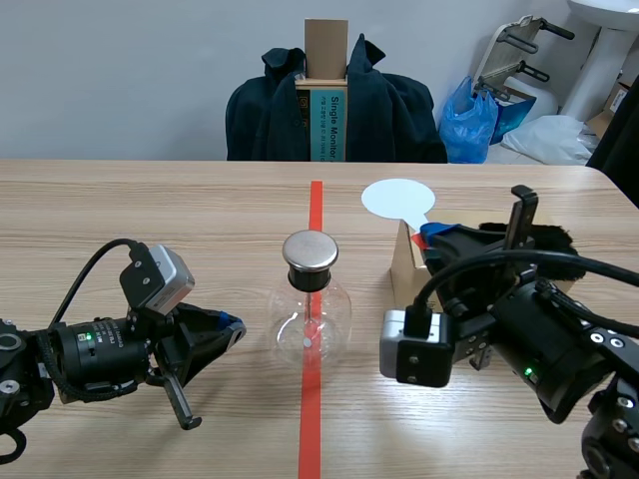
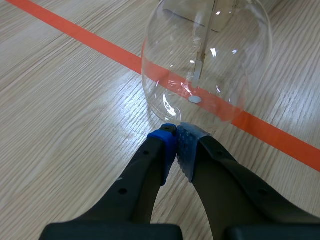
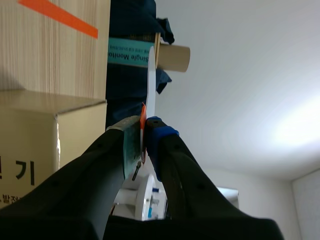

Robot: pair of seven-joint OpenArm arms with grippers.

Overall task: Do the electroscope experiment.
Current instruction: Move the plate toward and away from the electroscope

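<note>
My right gripper (image 3: 145,136) pinches the white disc paddle (image 1: 397,199) upright, probably to carry it to the electroscope (image 1: 312,309). The left gripper (image 2: 176,142) waits just beside the glass, its fingers pressed together and empty.

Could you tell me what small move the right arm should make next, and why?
Probably carry the white disc, clamped in the right gripper, across to the metal cap on the flask: the disc is gripped but stands apart from the cap.
</note>
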